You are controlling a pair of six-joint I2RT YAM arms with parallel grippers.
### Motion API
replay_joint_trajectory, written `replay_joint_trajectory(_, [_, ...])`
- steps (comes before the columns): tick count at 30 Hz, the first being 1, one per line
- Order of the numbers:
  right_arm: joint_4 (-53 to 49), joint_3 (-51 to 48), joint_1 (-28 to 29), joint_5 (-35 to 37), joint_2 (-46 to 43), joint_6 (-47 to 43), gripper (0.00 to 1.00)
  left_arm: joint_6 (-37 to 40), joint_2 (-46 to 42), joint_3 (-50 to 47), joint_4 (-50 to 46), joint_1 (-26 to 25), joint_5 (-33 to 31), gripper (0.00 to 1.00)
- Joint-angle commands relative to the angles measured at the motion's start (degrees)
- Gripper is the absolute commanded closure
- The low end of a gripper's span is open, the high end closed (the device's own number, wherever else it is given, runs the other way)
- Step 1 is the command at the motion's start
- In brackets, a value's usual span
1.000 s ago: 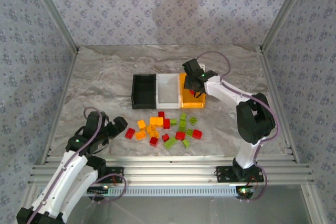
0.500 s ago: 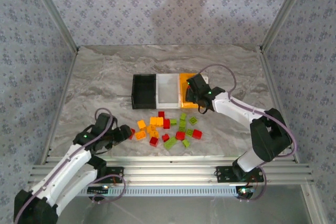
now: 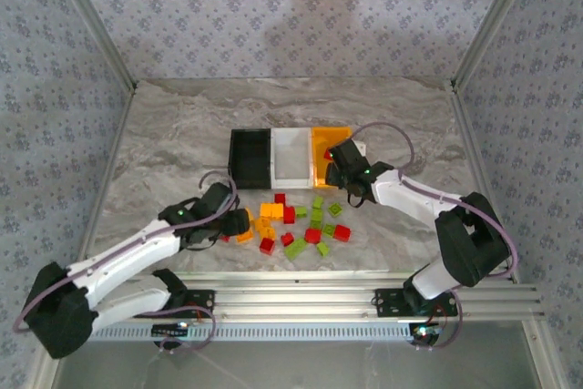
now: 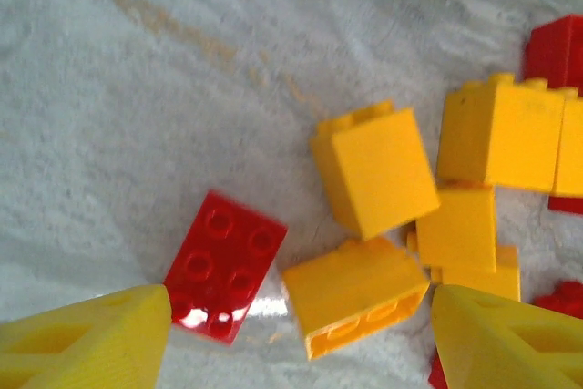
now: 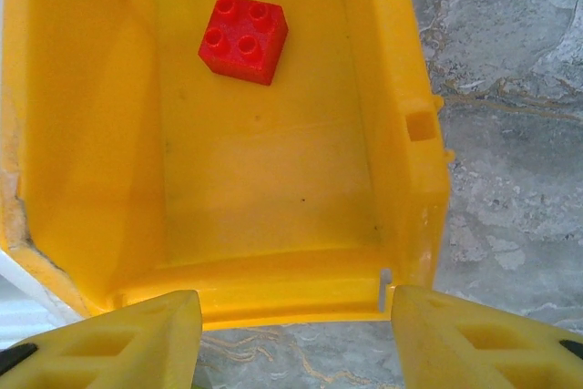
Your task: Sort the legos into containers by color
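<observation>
The legos (image 3: 296, 220) lie in a loose pile of red, orange-yellow and lime green in front of the containers: a black bin (image 3: 233, 157), a white bin (image 3: 291, 166) and an orange-yellow bin (image 3: 318, 163) in a row. My left gripper (image 3: 239, 223) is low at the pile's left edge. It is open, with a red brick (image 4: 223, 266) and a tipped orange-yellow brick (image 4: 355, 293) between its fingers (image 4: 91, 343). My right gripper (image 3: 342, 179) hangs open at the near wall of the orange-yellow bin (image 5: 392, 116). One red brick (image 5: 244, 38) lies inside that bin.
More orange-yellow bricks (image 4: 496, 148) crowd just right of the left gripper. Bare marble tabletop (image 3: 164, 152) stretches left of the bins and behind them. Patterned walls close in the sides and back, and a metal rail (image 3: 291, 284) runs along the near edge.
My left arm has swung right to the pile's left edge and its jaws have narrowed. My right gripper has pulled back from over the orange-yellow bin to its near wall.
</observation>
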Motion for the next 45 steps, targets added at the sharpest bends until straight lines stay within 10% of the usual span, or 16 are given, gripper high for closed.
replay_joint_trajectory(1, [0.3, -0.3, -0.3, -0.3, -1.1, 1.3, 0.41, 2.2, 5.3, 3.5, 3.2, -0.3, -4.0, 0.25])
replay_joint_trajectory(20, [0.2, -4.9, -2.4, -0.1, -7.6, 1.3, 0.41, -1.4, 24.7, 5.7, 13.0, 0.3, -2.9, 0.42])
replay_joint_trajectory(32, [-0.1, -6.2, -3.6, 0.4, -10.1, 1.9, 0.41, -2.1, 20.2, 5.1, 11.9, 0.2, -1.4, 0.74])
replay_joint_trajectory(45, [-0.2, -10.4, -3.5, 0.6, -14.7, 2.8, 0.41, 4.5, 14.6, 21.5, 2.4, 8.4, -3.4, 0.73])
